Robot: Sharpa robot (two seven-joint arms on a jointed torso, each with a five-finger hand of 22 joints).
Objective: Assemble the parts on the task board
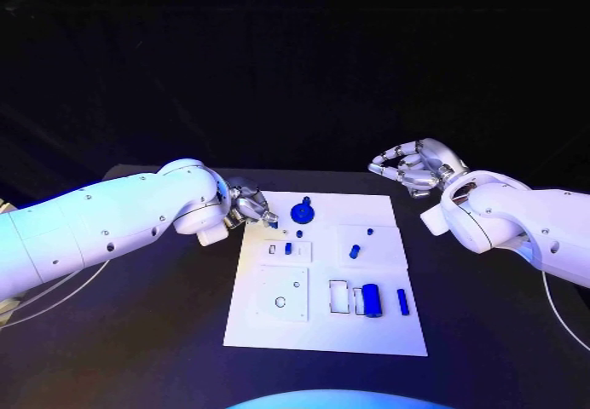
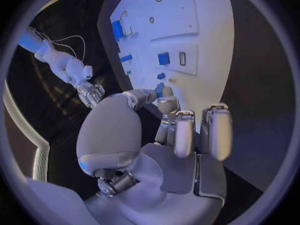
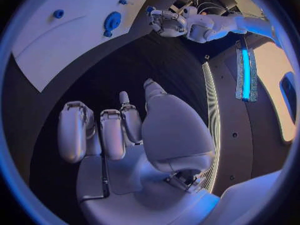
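No writing or labels legible anywhere on the task board (image 1: 322,332). White, lying in the middle of the black table (image 1: 147,341). Left hand (image 1: 251,207) at the board's far left corner, fingers curled down, thumb and a fingertip closed on a small blue part (image 2: 160,89) right at the board's edge. Right hand (image 1: 418,167) raised beyond the board's far right corner, well apart from it, fingers curled in loosely with nothing between them. On the board: a round blue knob (image 1: 303,210) near the far edge, a small blue peg (image 1: 354,251) on a raised plate, a blue cylinder (image 1: 372,300) and a slim blue bar (image 1: 402,301) side by side near the right edge.
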